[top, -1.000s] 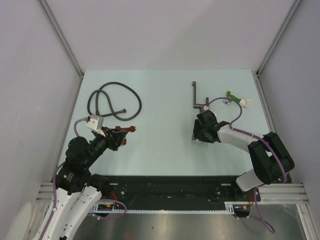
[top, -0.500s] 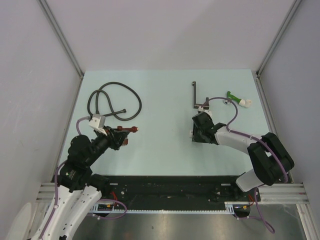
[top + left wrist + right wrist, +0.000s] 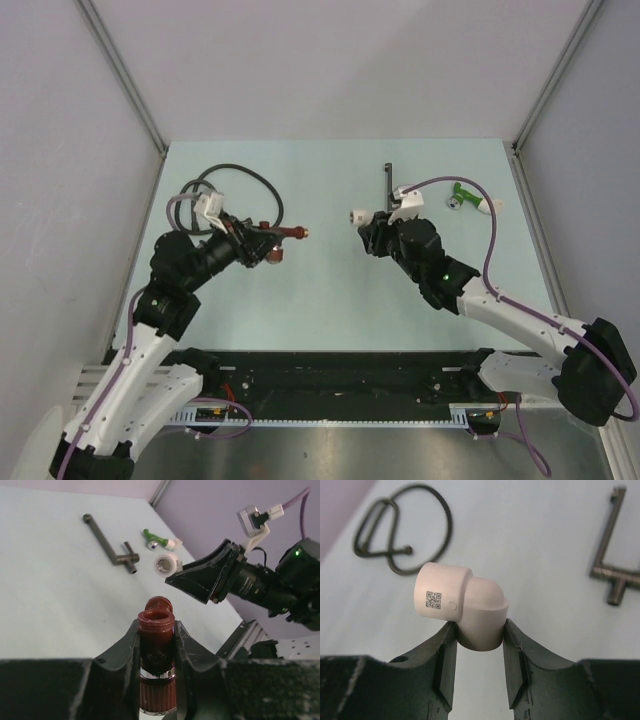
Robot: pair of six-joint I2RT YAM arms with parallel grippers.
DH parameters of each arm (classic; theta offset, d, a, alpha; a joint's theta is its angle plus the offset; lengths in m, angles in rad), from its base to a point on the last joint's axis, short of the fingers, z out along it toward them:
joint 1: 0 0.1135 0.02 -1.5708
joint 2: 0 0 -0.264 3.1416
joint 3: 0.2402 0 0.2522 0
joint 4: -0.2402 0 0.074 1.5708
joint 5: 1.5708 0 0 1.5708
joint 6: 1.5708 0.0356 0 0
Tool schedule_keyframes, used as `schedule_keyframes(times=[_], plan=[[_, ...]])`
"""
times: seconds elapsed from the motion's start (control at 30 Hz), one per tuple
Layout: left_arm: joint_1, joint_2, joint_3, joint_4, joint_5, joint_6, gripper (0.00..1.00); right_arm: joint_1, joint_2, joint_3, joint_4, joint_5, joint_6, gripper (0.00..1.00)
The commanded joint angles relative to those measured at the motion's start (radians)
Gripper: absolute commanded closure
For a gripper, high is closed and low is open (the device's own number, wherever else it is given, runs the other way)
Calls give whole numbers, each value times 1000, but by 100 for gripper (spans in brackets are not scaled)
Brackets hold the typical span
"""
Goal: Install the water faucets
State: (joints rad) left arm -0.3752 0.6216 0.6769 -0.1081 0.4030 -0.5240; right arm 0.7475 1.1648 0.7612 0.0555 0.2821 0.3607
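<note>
Above the pale table [image 3: 320, 290], the left gripper [image 3: 157, 647], clamping the reddish-brown threaded faucet [image 3: 156, 621], and the right gripper [image 3: 479, 635], pinching the white plastic elbow [image 3: 465, 605], are swinging up and inward, nearly facing for joining; the green faucet [image 3: 465, 196] is lying far-right.

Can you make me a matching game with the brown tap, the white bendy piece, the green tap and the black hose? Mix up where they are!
Things:
1. reddish-brown faucet
2. white elbow fitting
3. green faucet
4. black hose

Places:
a. coiled on the table, far left
b. clamped in the right gripper
c. lying on the table, far right
d. clamped in the left gripper

Pairs: 1-d, 2-b, 3-c, 4-a.
</note>
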Motion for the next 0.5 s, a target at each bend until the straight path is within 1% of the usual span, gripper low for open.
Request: schedule_keyframes(times=[0.0, 0.07, 0.1, 0.17, 0.2, 0.27, 0.37, 0.47], plan=[[-5, 98, 130, 286, 86, -131, 100, 24, -56, 16, 326, 37, -143, 100], [-5, 151, 156, 358, 108, -168, 100, 26, -62, 44, 391, 12, -196, 100], [-5, 168, 161, 439, 114, -206, 100, 30, -63, 53, 405, 5, -212, 100], [-5, 217, 165, 514, 131, -247, 100, 35, -70, 56, 463, -15, -255, 100], [-5, 233, 162, 591, 138, -278, 100, 41, -74, 58, 478, -24, -256, 100], [-5, 274, 144, 654, 166, -298, 100, 46, -85, 56, 492, -31, -250, 100], [-5, 293, 83, 770, 194, -304, 100, 70, -94, 50, 457, -23, -233, 100], [-5, 277, 9, 852, 214, -281, 100, 96, -93, 32, 486, -11, -220, 100]])
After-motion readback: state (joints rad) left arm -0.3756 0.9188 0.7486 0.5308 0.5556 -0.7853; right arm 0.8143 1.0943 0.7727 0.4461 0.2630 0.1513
